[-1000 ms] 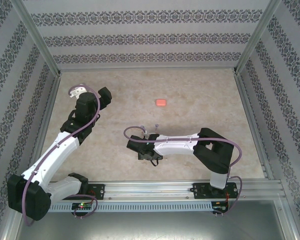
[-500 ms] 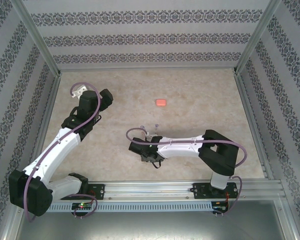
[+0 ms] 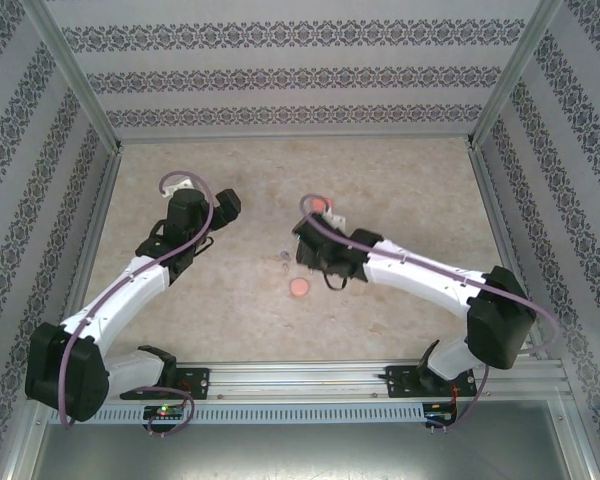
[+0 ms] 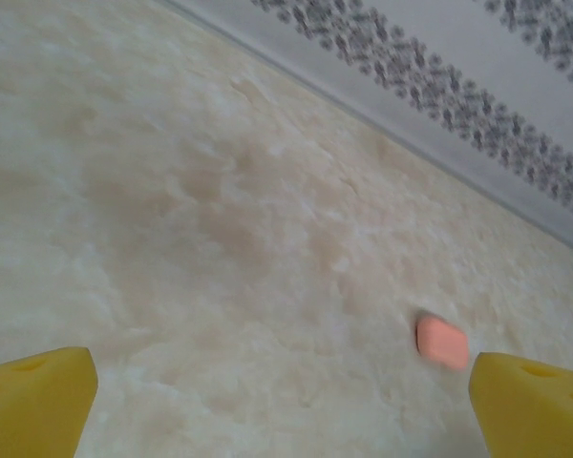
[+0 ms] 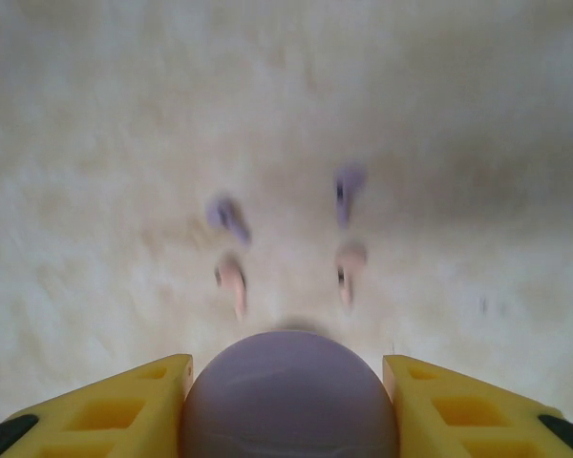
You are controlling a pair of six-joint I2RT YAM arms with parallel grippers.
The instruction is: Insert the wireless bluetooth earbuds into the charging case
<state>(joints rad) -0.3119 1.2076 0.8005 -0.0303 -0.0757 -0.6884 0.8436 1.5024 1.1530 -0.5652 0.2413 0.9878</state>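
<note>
The right claw (image 5: 286, 367) is clamped on a round purple case (image 5: 288, 405), a finger against each side. Just beyond it, mid-frame, the purple earbuds (image 5: 227, 216) and salmon earbuds (image 5: 233, 281) lie blurred on the table. From overhead, a round coral-red object (image 3: 299, 287) sits just below centre. The left claw (image 4: 282, 377) gapes wide and empty, with an orange case (image 4: 442, 342) at lower right of its view.

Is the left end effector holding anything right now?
No, the left end effector has its yellow fingers spread wide, with just bare table between them.
</note>
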